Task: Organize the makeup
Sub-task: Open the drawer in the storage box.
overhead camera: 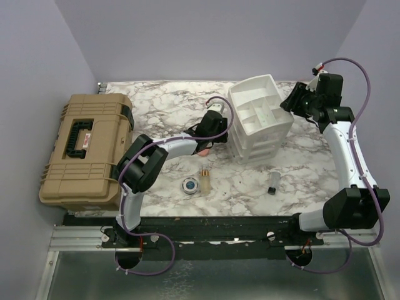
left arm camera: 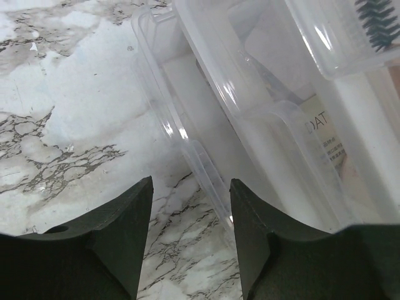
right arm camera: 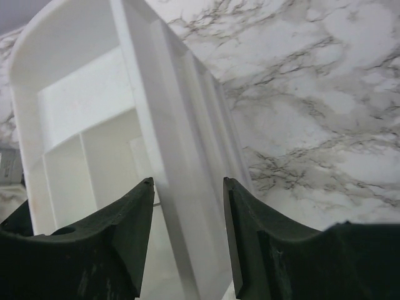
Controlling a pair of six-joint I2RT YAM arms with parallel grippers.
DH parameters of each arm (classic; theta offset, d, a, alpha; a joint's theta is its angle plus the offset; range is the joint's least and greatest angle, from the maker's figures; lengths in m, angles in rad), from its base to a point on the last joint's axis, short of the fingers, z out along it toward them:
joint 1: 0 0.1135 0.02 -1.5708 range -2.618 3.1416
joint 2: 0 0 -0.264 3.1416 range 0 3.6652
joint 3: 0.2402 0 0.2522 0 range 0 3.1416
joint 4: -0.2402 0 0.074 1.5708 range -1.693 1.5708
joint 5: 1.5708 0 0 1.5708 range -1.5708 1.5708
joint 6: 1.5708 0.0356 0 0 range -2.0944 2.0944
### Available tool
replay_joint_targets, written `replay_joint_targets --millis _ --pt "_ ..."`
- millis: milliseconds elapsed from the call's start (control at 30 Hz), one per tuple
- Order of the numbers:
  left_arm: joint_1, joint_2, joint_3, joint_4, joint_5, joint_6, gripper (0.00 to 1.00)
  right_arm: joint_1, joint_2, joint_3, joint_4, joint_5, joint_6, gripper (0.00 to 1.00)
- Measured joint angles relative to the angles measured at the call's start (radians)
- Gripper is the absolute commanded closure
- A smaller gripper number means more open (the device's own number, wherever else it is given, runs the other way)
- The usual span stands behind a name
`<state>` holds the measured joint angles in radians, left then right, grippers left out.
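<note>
The white organizer [overhead camera: 256, 115] stands right of centre on the marble table. My left gripper [overhead camera: 224, 132] is open and empty at its left side, the jaws low over the marble by a clear drawer's [left arm camera: 187, 125] corner [left arm camera: 191, 181]. A cream sachet [left arm camera: 326, 145] lies inside a drawer. My right gripper [overhead camera: 292, 103] is open, its jaws astride the organizer's right wall [right arm camera: 189, 181]. On the table in front lie a blue compact [overhead camera: 189, 185], an amber bottle [overhead camera: 204, 179] and a dark vial [overhead camera: 272, 185]. A pink puff [overhead camera: 203, 151] peeks out beneath my left arm. The black palette is out of view.
A big tan hard case [overhead camera: 84, 150] lies closed at the table's left edge. A dark bristly item [left arm camera: 377, 25] shows through an upper clear drawer. Grey walls close in the table at the back and both sides.
</note>
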<state>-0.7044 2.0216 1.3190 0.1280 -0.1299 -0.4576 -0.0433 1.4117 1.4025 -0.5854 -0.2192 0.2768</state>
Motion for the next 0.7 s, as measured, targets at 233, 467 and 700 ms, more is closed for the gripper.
replay_joint_targets --millis 233,467,700 --pt "-0.006 -0.002 0.0 0.0 -0.014 0.03 0.53 0.018 -0.023 -0.013 0.009 0.129 -0.011 0.5" --pt "0.003 -0.046 -0.036 -0.028 -0.037 0.077 0.55 0.021 -0.023 -0.013 0.016 0.142 -0.024 0.51" --pt "0.013 -0.069 -0.053 -0.051 -0.039 0.1 0.57 0.021 -0.023 -0.013 0.022 0.144 -0.053 0.5"
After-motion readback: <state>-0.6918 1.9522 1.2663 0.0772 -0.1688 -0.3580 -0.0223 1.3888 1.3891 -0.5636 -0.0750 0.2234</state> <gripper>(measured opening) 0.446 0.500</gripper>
